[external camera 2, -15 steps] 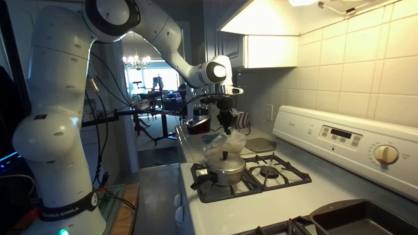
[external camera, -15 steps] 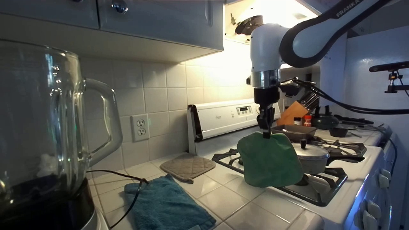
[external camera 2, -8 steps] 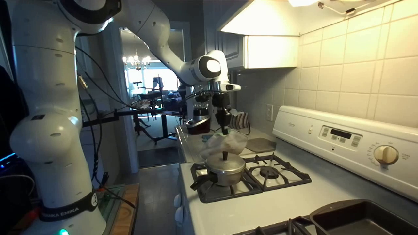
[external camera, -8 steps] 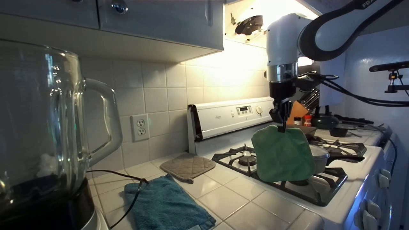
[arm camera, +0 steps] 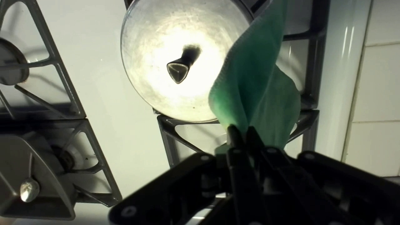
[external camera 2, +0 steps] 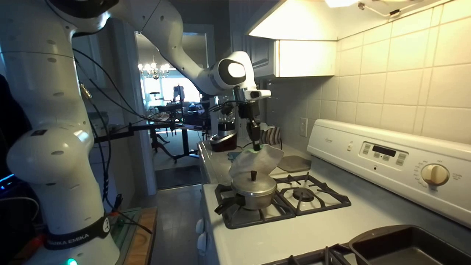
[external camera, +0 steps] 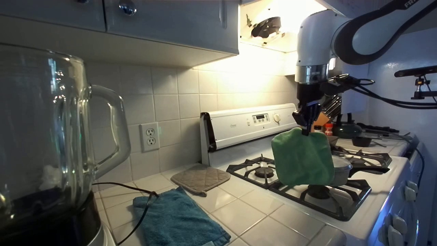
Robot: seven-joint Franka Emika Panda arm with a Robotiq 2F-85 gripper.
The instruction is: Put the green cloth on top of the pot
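My gripper [external camera: 305, 132] is shut on the top edge of the green cloth [external camera: 302, 159], which hangs down from the fingertips. In an exterior view the cloth [external camera 2: 252, 162] shows its pale side and hangs just behind the silver pot [external camera 2: 254, 195]. The lidded pot [external camera: 341, 174] sits on a front burner, partly hidden by the cloth. In the wrist view the fingertips [arm camera: 240, 132] are closed on the cloth [arm camera: 250, 62], which overlaps one side of the round lid [arm camera: 150, 62]. The lid's black knob [arm camera: 178, 70] is uncovered. I cannot tell whether the cloth touches the pot.
The pot's black handle [external camera 2: 230, 204] points outward over the stove grate [external camera 2: 316, 195]. A dark rectangular pan [external camera 2: 412, 243] stands on another burner. A teal cloth [external camera: 181, 218], a grey mat [external camera: 200, 178] and a glass blender [external camera: 51, 136] are on the counter. Cabinets [external camera: 170, 27] hang above.
My gripper has carried the cloth toward the pot, rightward and slightly upward in an exterior view. The cloth now hangs in front of part of the pot there. The pot has not moved.
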